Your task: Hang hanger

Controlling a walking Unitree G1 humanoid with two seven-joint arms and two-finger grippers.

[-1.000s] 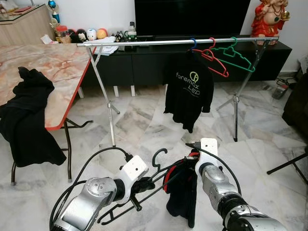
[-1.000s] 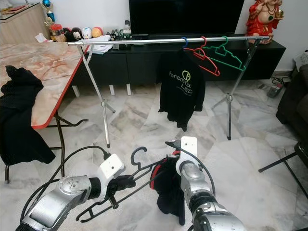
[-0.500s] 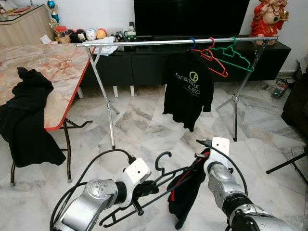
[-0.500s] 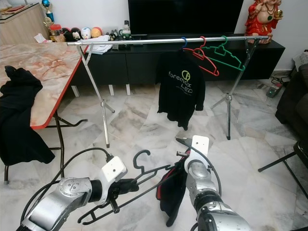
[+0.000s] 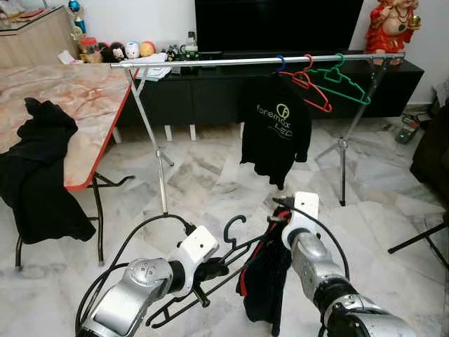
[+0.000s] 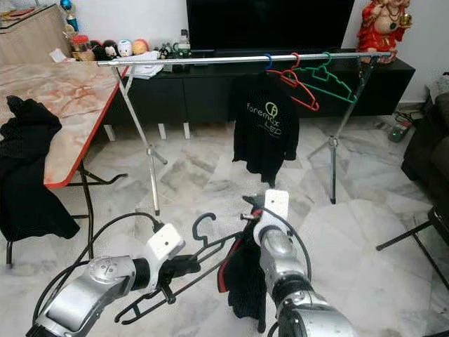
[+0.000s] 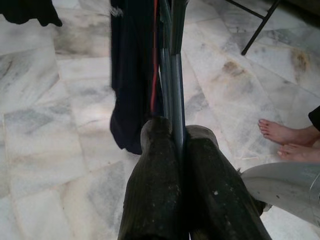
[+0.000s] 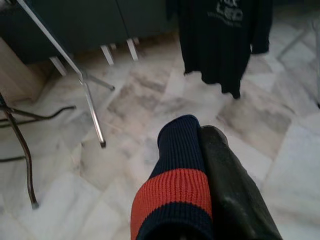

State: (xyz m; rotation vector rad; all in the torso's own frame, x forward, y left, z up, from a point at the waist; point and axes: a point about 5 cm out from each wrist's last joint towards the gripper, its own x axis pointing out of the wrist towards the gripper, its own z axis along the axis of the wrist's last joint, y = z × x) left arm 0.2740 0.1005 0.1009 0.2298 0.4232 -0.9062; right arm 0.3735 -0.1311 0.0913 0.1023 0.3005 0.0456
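Bare feet point(image 7: 285, 140) (beside marble floor point(image 7: 60, 165))

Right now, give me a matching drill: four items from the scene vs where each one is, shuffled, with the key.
Items
1. black hanger
2. navy garment with red trim
3. black printed T-shirt
4. black cloth

Places
A. draped over the edge of the marble-top table
B. hanging on the metal rail
C. pinched in the left claw
D. pinched in the right claw

Pairs: 1-C, 2-D, 3-B, 4-A
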